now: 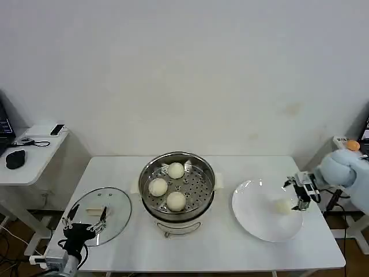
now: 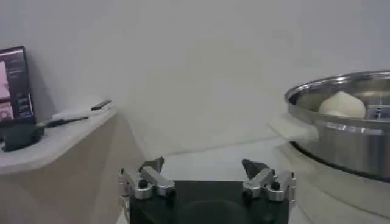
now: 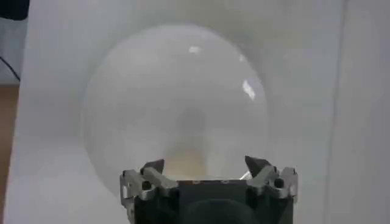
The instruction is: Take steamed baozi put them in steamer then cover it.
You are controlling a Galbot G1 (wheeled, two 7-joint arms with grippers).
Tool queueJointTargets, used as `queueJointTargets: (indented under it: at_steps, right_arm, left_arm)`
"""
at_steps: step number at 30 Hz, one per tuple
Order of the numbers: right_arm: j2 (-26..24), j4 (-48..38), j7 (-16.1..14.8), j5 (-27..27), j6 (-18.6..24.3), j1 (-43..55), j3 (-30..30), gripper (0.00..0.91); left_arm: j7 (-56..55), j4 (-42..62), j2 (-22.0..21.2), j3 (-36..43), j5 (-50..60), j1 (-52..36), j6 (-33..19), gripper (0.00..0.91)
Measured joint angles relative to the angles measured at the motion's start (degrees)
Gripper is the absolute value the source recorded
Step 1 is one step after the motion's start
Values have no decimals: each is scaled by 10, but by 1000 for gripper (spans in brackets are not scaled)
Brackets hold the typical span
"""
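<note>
The steamer point(image 1: 203, 199) stands mid-table with three steamed baozi point(image 1: 176, 170) on its perforated tray; its steel wall point(image 2: 341, 143) and one baozi point(image 2: 342, 105) show in the left wrist view. A fourth baozi point(image 1: 281, 206) lies on the white plate point(image 1: 253, 216). My right gripper point(image 1: 294, 195) hangs open at the plate's right side, just beside that baozi point(image 3: 183, 162), which sits low between the spread fingers of the gripper point(image 3: 205, 164). The glass cover point(image 1: 115, 208) lies flat at front left. My left gripper point(image 1: 87, 215) hovers open over its near edge, empty point(image 2: 203, 165).
A low side table point(image 1: 34, 151) with a dark mouse, cable and phone stands to the left, beyond the work table's edge. Another small stand with an orange object point(image 1: 352, 145) is at far right. Bare tabletop point(image 1: 190, 248) lies in front of the steamer.
</note>
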Motion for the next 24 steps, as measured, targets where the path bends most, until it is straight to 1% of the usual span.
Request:
queueJointTargets:
  at_steps: [9,19,21,22,24]
  right_arm:
    - [32,-53,8,-24,5,-34,26,907]
    - [95,-118,14,-43,10,-34,26,907]
    - [107,-130,14,-48,9,-32,24,867]
    - [112,-135,14,-49,8,-31,23,806]
    - [121,-144,13,-53,7,-30,21,756]
  left_arm:
    - [0,0,-1,-7,1,4,0,907]
    - [0,5,-1,-15,0,5,0,907]
    - [0,6,-2,-16,0,5,0,907]
    - [0,7,-2,-17,-1,5,0,907]
    - [0,8,-2,-18,-1,6,0,907]
